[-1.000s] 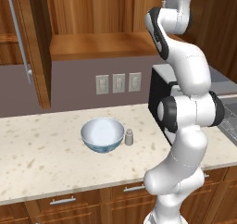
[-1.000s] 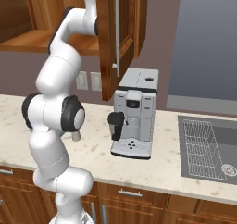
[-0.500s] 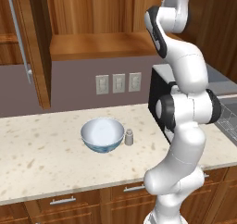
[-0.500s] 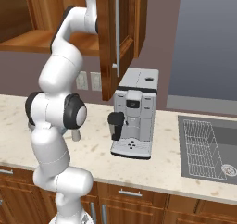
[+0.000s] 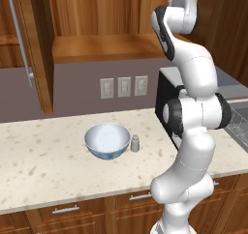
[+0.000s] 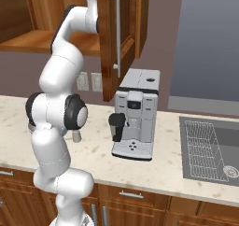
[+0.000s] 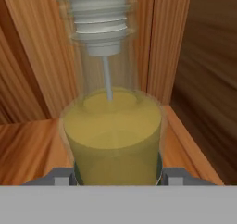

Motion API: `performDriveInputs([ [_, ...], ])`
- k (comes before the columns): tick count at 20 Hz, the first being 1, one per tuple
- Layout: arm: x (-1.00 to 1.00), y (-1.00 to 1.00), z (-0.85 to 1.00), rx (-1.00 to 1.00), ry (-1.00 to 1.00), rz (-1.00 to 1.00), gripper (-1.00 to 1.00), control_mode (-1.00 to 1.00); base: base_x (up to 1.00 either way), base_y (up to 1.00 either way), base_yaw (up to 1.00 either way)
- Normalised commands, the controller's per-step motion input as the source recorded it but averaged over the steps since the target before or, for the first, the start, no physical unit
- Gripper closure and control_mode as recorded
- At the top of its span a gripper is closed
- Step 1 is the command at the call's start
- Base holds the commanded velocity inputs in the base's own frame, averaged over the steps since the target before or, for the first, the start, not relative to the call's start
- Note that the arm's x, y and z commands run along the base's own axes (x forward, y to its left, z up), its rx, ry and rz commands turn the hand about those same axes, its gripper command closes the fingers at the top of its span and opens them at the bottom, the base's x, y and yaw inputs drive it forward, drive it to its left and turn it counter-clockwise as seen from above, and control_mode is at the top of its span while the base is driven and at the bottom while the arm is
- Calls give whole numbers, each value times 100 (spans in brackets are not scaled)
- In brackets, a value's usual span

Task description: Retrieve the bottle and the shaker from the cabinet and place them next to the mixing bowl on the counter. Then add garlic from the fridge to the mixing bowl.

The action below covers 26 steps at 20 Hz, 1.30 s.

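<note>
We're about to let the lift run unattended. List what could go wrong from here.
1. In the hand view the gripper flanks the bottle low on its body, with the neck and spout well above, so it may tip as it is pulled out.
2. The open cabinet door hangs close beside the arm; a wide swing out could clip it.
3. The shaker already stands right beside the mixing bowl, so setting the bottle down could knock it over.

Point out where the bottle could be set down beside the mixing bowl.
Bare beige speckled counter lies left of and in front of the blue-patterned white mixing bowl. Its right side is crowded: the small pale shaker stands close, with the robot's white arm just beyond.
</note>
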Motion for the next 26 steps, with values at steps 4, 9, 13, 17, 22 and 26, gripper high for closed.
performDriveInputs([
  [4,-62,1,0,0,0,3,100,-100,0,0,0],
  [9,-100,28,0,0,0,7,100,-100,0,0,0],
  [13,-100,51,-24,0,0,5,100,-100,0,0,0],
  [17,-100,43,-17,1,0,6,100,-100,0,0,0],
  [22,-100,20,-9,1,0,11,100,-100,0,0,0],
  [26,-100,6,-22,0,0,18,100,-100,0,0,0],
])
